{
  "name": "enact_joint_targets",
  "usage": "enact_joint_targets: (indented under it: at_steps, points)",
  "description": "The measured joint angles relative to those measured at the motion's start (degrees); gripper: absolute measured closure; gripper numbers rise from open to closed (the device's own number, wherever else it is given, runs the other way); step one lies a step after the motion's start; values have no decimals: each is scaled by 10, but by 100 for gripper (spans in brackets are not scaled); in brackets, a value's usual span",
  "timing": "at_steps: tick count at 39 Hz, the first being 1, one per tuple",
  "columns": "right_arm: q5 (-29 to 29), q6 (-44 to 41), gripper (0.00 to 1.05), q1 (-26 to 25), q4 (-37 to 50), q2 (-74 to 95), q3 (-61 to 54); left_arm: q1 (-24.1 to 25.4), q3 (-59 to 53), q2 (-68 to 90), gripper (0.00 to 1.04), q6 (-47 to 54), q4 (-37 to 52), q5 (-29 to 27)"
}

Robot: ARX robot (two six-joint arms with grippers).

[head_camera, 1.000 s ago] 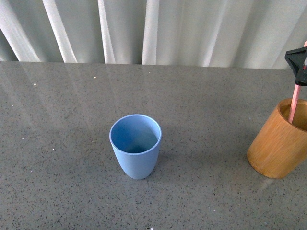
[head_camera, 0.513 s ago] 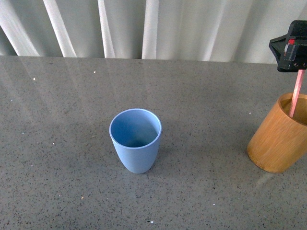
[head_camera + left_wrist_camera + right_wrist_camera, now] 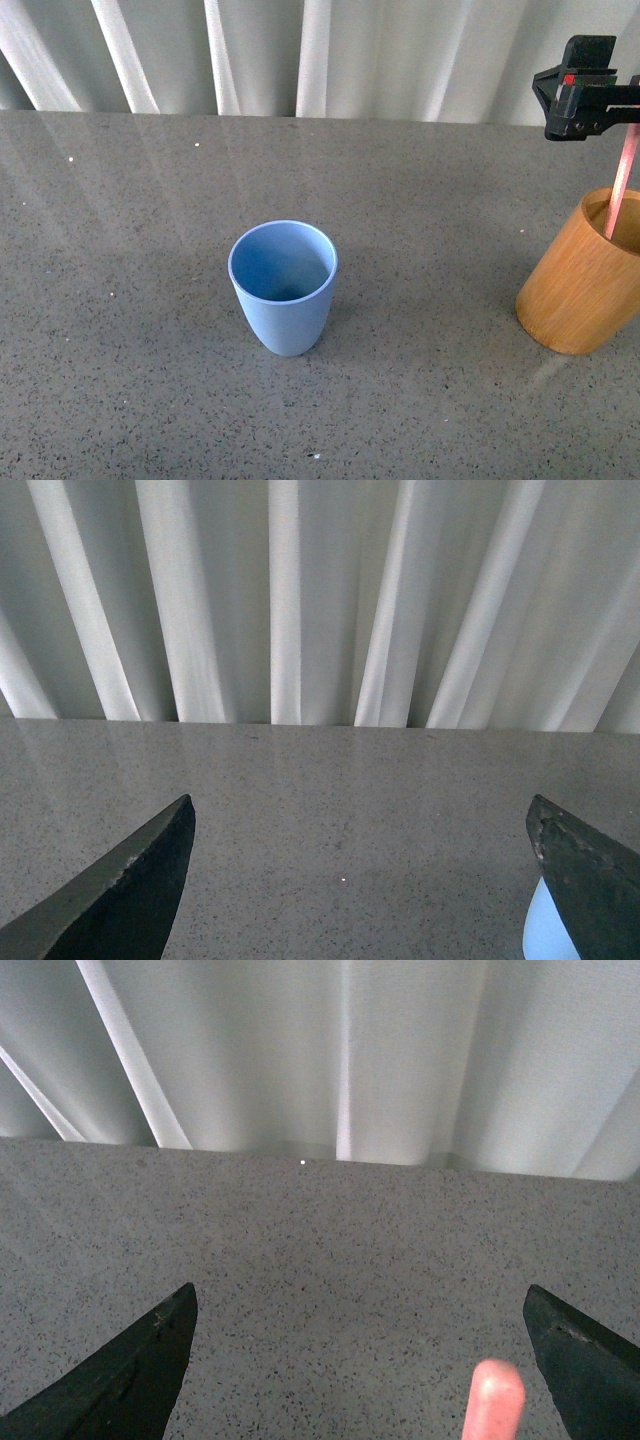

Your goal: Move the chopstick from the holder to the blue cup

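curtain [image 3: 300, 60]: white cloth in soft vertical folds, it filled the top of the front view.
countertop [image 3: 130, 300]: grey, finely speckled and faintly glossy, it spanned the rest of the frame.
wooden holder [image 3: 575, 295]: a smooth, honey-coloured round cylinder with visible grain, it sat at the right edge, partly cut off.
blue cup [image 3: 283, 300]: a matte pale-blue tumbler tapering toward its base, it stood upright and empty at frame centre, well apart from the wooden holder.
right gripper [image 3: 360, 1290]: black, it hung at the upper right of the front view, above the wooden holder. Its dark wedge-shaped fingers [image 3: 140, 1380] were spread wide and clamped nothing.
left gripper [image 3: 360, 805]: it was outside the front view. Its dark fingers [image 3: 130, 890] were spread equally wide, with countertop and part of the blue cup showing between them.
chopstick [image 3: 622, 175]: pink, slim and straight, its lower end sat inside the wooden holder and its shaft leaned up to the right gripper. The blurred tip showed between that gripper's fingers, nearer one, with no contact visible.
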Motion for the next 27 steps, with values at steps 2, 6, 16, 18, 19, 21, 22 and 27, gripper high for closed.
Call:
enact_joint_targets:
  at_steps: [2,6,16,18,19,21,22,27]
  points:
    - [1,0,10,0,3,0,-5,0,0,0,7,0,0,0]
    - [3,1,17,2,9,0,-17,0,0,0,7,0,0,0]
    - [6,2,59,7,26,0,-34,0,0,0,7,0,0,0]
    - [7,2,68,8,29,0,-36,0,0,0,7,0,0,0]
    - [7,2,72,8,29,-1,-37,0,0,0,7,0,0,0]
    - [7,0,80,10,33,-3,-42,0,0,0,7,0,0,0]
    - [7,-1,86,10,34,-6,-45,0,0,0,7,0,0,0]
    - [15,-13,103,12,39,-29,-56,0,0,0,7,0,0,0]
